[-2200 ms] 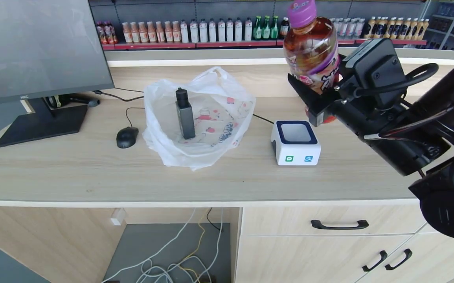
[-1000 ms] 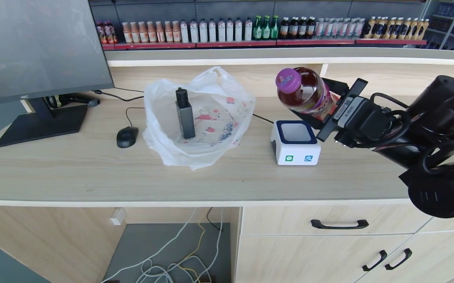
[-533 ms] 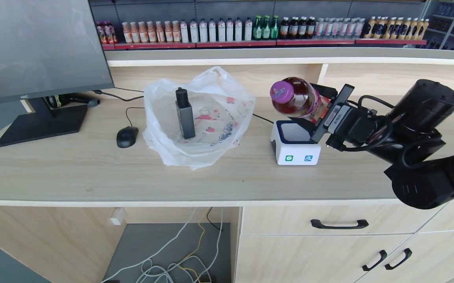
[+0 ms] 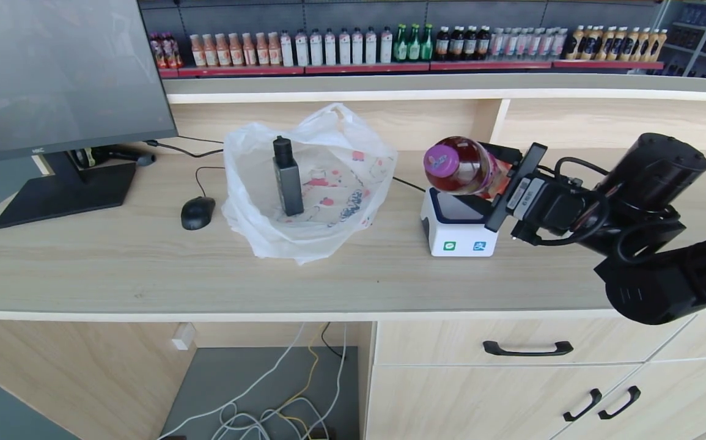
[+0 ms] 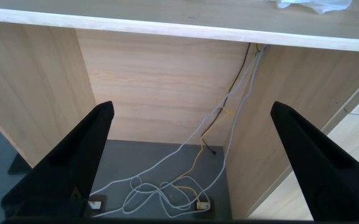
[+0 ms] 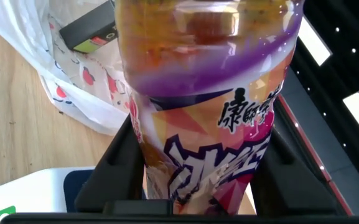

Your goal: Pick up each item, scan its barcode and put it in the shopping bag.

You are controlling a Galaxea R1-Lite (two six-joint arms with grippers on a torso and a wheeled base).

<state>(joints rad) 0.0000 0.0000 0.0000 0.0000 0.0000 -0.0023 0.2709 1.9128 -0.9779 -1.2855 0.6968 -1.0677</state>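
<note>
My right gripper (image 4: 492,178) is shut on a tea bottle (image 4: 459,166) with a purple cap and purple label. The bottle lies tilted on its side, cap toward the bag, just above the white barcode scanner (image 4: 459,230). From the right wrist, the bottle (image 6: 207,93) sits between both black fingers (image 6: 114,162), with the scanner (image 6: 36,193) below. The white shopping bag (image 4: 313,183) stands open to the scanner's left, holding a dark upright bottle (image 4: 287,177). My left gripper (image 5: 191,155) is open, hanging below the counter edge in front of cables.
A monitor (image 4: 59,79) on its stand fills the counter's left end, with a black mouse (image 4: 198,212) beside the bag. A raised ledge (image 4: 426,95) runs behind the counter. Drawers with black handles (image 4: 527,350) sit under the right side.
The right arm swung the bottle down from upright and high to lying sideways, and lowered it leftward until it hovers close over the scanner. The bag and left arm stayed put.
</note>
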